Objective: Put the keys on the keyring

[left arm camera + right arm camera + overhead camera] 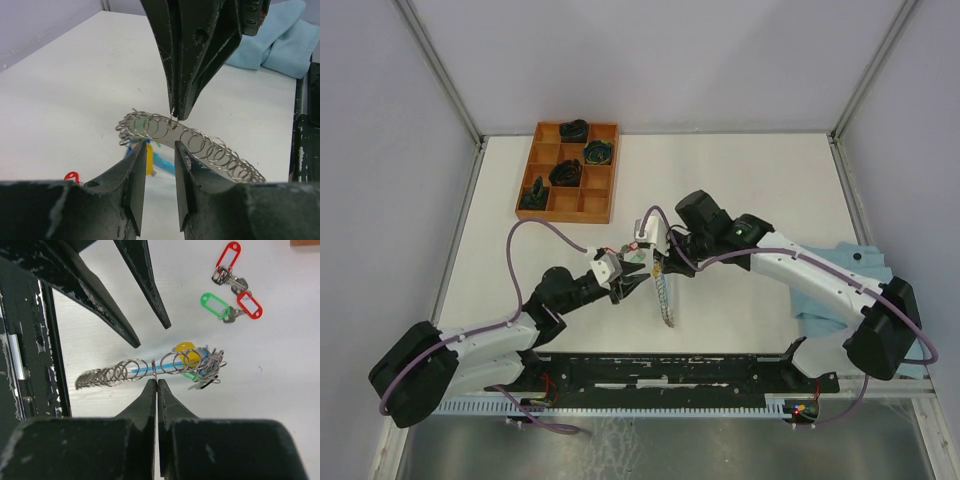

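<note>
Nearest us, the left claw (160, 146) has its fingers apart. They bracket nothing, and the coil passes just beyond their tips.

Directly past it, the right claw (157, 385) is pressed together on a single turn of the keyring (125, 371), roughly mid-length. The keyring stretches out as a loose silver coil over a light-blue sleeve, bunched at one end, where a yellow tag (185, 352) is already threaded. We cannot tell whether the trailing end rests on the table (750, 180).

Farther out, the keys (232, 282) lie on the table well apart from the keyring. There are two with red tags and one with a green tag, none yet threaded.

Farthest is a wooden tray (613, 170). A blue cloth (865, 262) sits off to the right.

Risks, as we judge them:
- The pinch holds one thin wire turn, so a sideways pull from the left claw could slip it free and drop the coil.
- The coil is floppy. If it sags or twists, the open end moves off line and threading fails.
- The two claws work tip to tip, so a small misjudged approach means contact between them.
- The keys lie flat and close together, so picking one may drag its neighbour.
</note>
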`<state>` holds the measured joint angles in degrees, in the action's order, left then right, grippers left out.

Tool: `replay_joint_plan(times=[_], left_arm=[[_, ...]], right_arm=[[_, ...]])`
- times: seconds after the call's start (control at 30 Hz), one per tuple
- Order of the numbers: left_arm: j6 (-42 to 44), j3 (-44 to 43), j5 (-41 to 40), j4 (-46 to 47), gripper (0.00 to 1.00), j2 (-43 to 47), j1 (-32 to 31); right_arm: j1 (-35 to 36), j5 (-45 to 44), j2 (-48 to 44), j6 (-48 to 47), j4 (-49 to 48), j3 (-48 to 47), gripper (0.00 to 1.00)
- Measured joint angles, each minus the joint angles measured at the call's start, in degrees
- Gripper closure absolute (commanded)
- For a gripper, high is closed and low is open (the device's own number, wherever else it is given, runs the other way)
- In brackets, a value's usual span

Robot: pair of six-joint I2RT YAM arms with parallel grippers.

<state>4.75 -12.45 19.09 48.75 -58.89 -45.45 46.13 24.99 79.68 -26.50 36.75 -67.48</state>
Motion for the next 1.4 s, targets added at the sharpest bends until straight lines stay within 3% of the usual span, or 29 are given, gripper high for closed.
replay_joint_plan(times=[0.5,0.87,1.03,1.3,1.4], left_arm=[[0.02,0.42,5.07,5.73,0.66,-6.32,1.46],[-0.07,-0.37,5.09,9.2,0.73,-10.64,1.46],[-0.72,-1.11,5.11,10.27,0.78,-11.87,1.46],[-1.55,-2.12,4.66,10.56,0.97,-12.24,1.51],[-1.95,-2.19,3.41,10.49,0.97,-12.37,1.38]], right_arm=[[2.27,-7.48,3.1,2.93,2.71,-0.96,0.99],[3.65,-10.05,3.1,6.67,1.42,-0.96,0.99],[4.09,-10.71,3.1,7.89,0.59,-0.96,0.99],[4.7,-11.76,3.1,9.31,0.11,-0.98,0.99],[4.87,-12.7,3.1,10.23,0.02,-0.96,0.99]])
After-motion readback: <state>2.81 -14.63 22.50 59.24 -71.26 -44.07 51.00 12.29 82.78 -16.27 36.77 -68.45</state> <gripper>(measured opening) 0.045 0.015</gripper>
